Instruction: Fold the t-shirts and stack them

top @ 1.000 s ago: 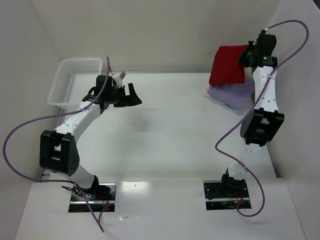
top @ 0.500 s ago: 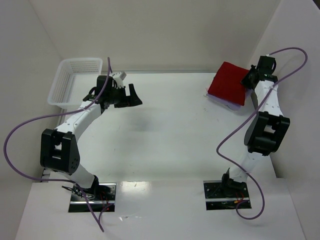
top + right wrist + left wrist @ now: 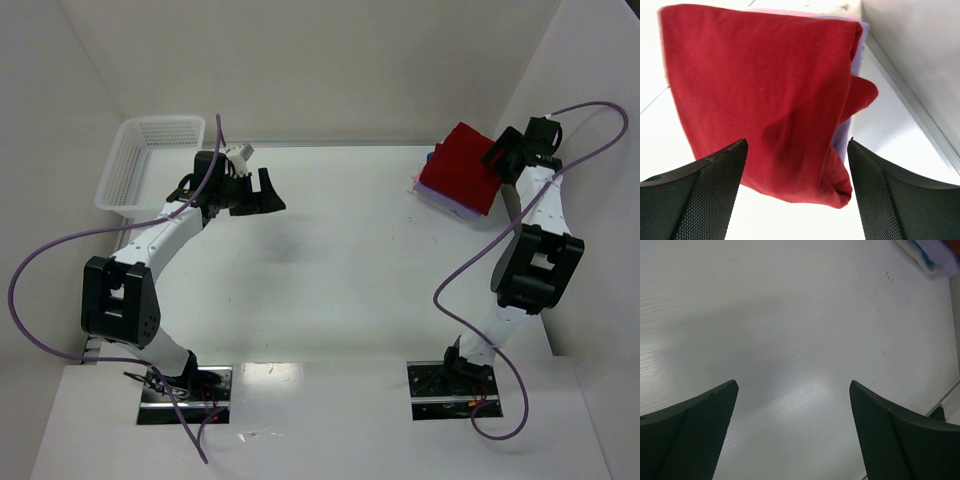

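The dark red t-shirt (image 3: 458,177) lies folded on top of the stack at the far right corner. A lavender t-shirt (image 3: 462,210) peeks out beneath it, and a blue edge (image 3: 430,158) shows at the left. My right gripper (image 3: 497,161) hovers at the red shirt's right edge, open and holding nothing. In the right wrist view the red shirt (image 3: 760,95) lies beyond my right gripper (image 3: 796,143), with a lavender strip (image 3: 841,140) beside it. My left gripper (image 3: 268,191) hangs open over bare table; its wrist view shows my left gripper (image 3: 793,385) spread wide, the stack's corner (image 3: 942,252) far off.
A white mesh basket (image 3: 150,152) stands at the far left by the side wall. The right wall runs close behind the stack. White table (image 3: 350,260) stretches between the two arms.
My right gripper lowered the red shirt onto the lavender one, then opened and let it go. The left arm has not moved.
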Action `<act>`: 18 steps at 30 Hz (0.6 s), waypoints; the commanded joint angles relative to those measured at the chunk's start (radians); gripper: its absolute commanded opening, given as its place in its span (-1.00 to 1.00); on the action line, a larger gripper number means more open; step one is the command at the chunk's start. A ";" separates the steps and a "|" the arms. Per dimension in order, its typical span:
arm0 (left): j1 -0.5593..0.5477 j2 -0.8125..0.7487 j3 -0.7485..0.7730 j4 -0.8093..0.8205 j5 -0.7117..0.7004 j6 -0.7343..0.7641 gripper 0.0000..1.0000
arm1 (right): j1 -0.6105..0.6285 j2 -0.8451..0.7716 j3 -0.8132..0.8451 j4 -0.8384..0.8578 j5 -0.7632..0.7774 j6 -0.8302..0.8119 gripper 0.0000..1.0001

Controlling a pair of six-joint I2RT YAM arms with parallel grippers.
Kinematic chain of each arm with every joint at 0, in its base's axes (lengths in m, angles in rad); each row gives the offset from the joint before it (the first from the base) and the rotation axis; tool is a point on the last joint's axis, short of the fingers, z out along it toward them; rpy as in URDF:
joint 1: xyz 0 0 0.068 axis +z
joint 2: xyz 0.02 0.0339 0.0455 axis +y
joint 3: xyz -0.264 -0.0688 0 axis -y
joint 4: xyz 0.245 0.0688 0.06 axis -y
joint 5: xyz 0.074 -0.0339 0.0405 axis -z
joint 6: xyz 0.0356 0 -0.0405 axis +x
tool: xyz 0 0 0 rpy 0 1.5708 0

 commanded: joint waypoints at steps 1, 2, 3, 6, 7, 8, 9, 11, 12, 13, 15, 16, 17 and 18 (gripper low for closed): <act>0.007 0.005 0.013 0.055 0.037 0.011 1.00 | -0.003 -0.118 0.034 0.063 -0.061 0.008 0.72; 0.007 0.005 0.013 0.055 0.037 0.011 1.00 | -0.003 -0.132 0.034 0.078 -0.097 0.008 0.72; 0.007 0.005 0.013 0.055 0.048 0.011 1.00 | 0.008 -0.142 0.034 0.078 -0.097 0.008 0.70; 0.007 -0.005 0.013 0.055 0.057 0.001 1.00 | 0.052 -0.162 0.045 0.089 -0.106 0.008 0.31; 0.007 -0.016 0.013 0.055 0.057 0.001 1.00 | 0.061 -0.162 0.045 0.101 -0.106 0.008 0.15; 0.007 -0.016 0.004 0.055 0.057 0.001 1.00 | 0.081 -0.162 0.055 0.101 -0.106 0.008 0.01; 0.007 -0.030 0.004 0.055 0.057 0.001 1.00 | 0.092 -0.162 0.055 0.101 -0.106 -0.001 -0.13; 0.007 -0.042 -0.005 0.055 0.057 0.001 1.00 | 0.114 -0.133 0.065 0.129 -0.091 -0.001 -0.53; 0.007 -0.057 -0.005 0.055 0.057 0.001 1.00 | 0.135 -0.120 0.065 0.129 -0.082 -0.001 -0.60; 0.007 -0.073 -0.005 0.055 0.048 0.001 1.00 | 0.146 -0.101 0.065 0.141 -0.059 -0.001 -0.64; 0.007 -0.091 -0.014 0.055 0.037 0.001 1.00 | 0.176 -0.032 0.092 0.141 -0.030 -0.001 -0.69; 0.007 -0.111 -0.014 0.055 0.037 0.001 1.00 | 0.187 -0.006 0.103 0.141 0.006 -0.001 -0.69; 0.007 -0.122 -0.014 0.055 0.017 0.001 1.00 | 0.196 0.020 0.127 0.141 0.023 -0.001 -0.71; 0.007 -0.134 -0.023 0.055 0.017 0.001 1.00 | 0.197 0.072 0.143 0.118 0.041 -0.001 -0.71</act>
